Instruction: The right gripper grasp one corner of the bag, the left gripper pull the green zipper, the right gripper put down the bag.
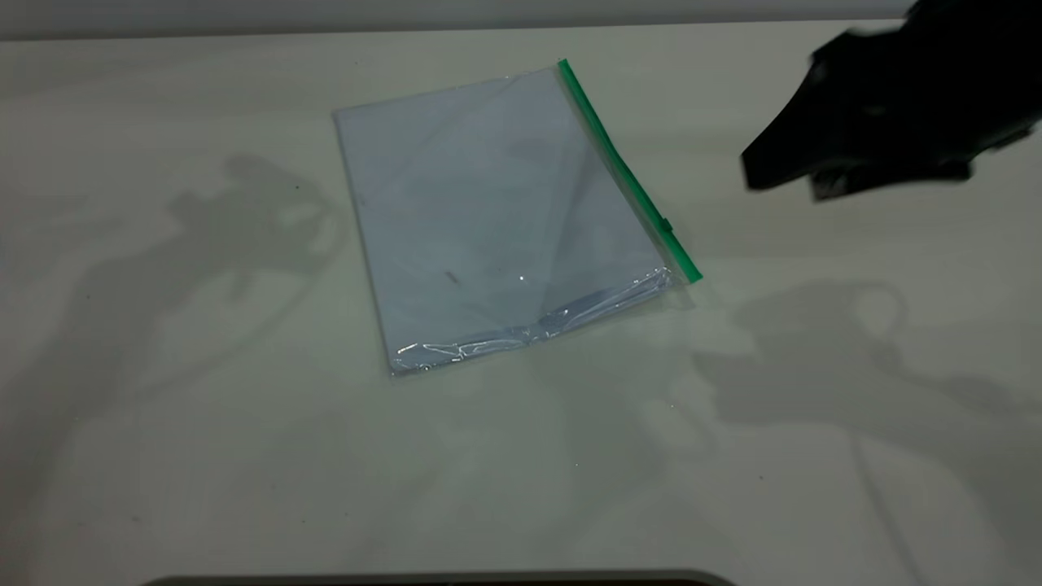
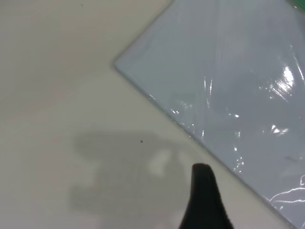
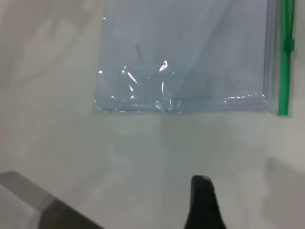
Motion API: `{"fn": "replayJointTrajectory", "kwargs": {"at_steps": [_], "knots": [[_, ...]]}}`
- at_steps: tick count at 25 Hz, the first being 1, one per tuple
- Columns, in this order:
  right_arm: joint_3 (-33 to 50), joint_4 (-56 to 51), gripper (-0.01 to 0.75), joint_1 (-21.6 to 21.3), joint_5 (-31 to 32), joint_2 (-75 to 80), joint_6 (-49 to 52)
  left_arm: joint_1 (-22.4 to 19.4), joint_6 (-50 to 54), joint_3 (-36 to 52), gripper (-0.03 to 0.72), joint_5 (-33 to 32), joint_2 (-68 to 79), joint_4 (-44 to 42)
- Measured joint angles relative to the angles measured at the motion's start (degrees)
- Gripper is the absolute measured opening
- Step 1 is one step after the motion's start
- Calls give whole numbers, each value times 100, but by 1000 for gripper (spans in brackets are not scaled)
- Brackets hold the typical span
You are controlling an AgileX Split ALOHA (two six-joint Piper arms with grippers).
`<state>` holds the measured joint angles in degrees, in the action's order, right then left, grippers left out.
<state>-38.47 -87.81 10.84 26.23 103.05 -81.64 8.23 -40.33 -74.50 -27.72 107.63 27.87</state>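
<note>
still-free bag (image 1: 496,212) flat; right tool (image 1: 753,175) apart

Bag (image 1: 488,212): clear, glossy plastic film, creased and catching bright highlights along the edge nearest the right gripper (image 1: 753,175); pale, matt paper-like sheets show through it. Green zipper (image 1: 627,171): opaque green plastic strip with a smooth, slightly shiny finish, on the bag edge facing the right gripper. Table (image 1: 163,448): smooth, matt, off-white surface. Right gripper: matt black, plastic-looking. Left gripper (image 2: 205,200): matt black fingertip, beside the bag's plain edge.
</note>
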Motion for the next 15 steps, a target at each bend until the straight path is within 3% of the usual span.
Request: {"fn": "replayJointTrajectory", "kwargs": {"at_steps": [6, 15], "knots": [[-495, -1313, 570, 0, 680, 1377, -1373, 6, -5, -11, 588, 12, 61, 168], [-1186, -1465, 570, -6, 755, 2464, -1568, 8, -9, -11, 588, 23, 61, 174]]}}
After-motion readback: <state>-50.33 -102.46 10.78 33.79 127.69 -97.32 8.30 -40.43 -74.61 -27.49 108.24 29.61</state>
